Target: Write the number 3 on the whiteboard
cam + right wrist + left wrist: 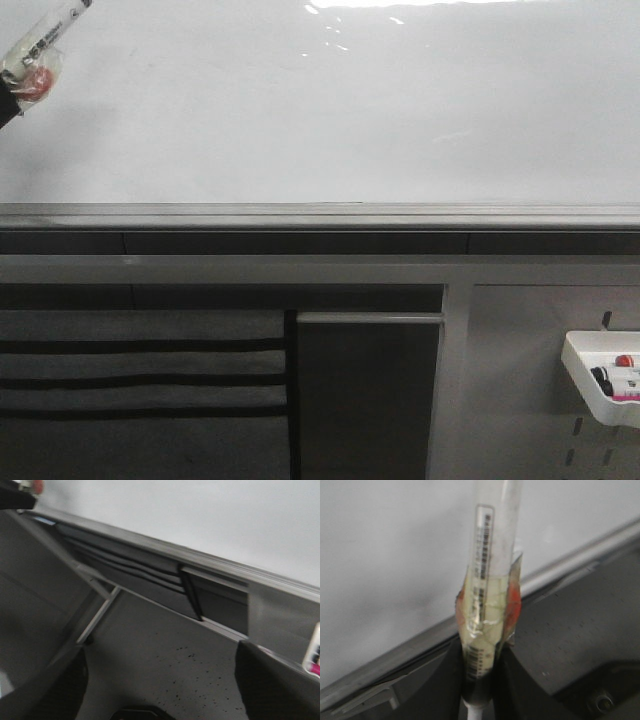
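Observation:
The whiteboard [330,110] fills the upper half of the front view, glossy white with glare at the top and a grey ledge [320,214] along its lower edge. No number 3 shows on it in any view. My left gripper [480,655] is shut on a clear-barrelled marker [490,555] wrapped in tape with a red patch, pointing towards the board [385,555]. In the front view the marker [40,50] shows at the far upper left, its tip out of view. My right gripper [160,680] is open and empty, low over a grey surface, facing the board [200,515].
Below the ledge is a grey panel with dark slots [140,375] and a dark upright block [365,400]. A white tray [590,395] with markers hangs on the pegboard [520,400] at the lower right.

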Tool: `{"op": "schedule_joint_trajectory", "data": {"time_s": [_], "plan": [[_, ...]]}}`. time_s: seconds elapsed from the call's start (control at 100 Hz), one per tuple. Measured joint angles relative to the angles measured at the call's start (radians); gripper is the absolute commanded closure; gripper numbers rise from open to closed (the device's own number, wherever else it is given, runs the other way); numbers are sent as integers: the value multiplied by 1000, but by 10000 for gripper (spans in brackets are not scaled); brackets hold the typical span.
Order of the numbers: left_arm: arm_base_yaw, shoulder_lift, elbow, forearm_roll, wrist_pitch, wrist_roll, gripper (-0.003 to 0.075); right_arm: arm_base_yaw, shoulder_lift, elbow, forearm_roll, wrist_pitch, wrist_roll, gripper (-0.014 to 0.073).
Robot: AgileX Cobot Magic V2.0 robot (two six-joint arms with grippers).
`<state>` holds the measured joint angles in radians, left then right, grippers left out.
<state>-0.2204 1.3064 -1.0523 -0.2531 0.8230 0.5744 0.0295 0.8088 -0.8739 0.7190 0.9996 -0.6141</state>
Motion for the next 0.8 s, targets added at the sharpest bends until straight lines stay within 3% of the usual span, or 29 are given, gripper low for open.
{"op": "schedule_joint_trajectory", "data": {"time_s": [0.17, 0.32, 0.52, 0.8], "plan": [[-30, -48, -53, -241, 271, 355, 738, 61, 169, -86, 131, 109, -283, 57], [-118, -60, -68, -311, 352, 442, 738, 212, 282, -165, 124, 113, -459, 67], [-249, -60, -68, -301, 366, 471, 738, 407, 414, -308, 20, 101, -502, 182], [-337, -60, -68, -277, 370, 479, 738, 533, 595, -485, -29, 166, -481, 190]]}}
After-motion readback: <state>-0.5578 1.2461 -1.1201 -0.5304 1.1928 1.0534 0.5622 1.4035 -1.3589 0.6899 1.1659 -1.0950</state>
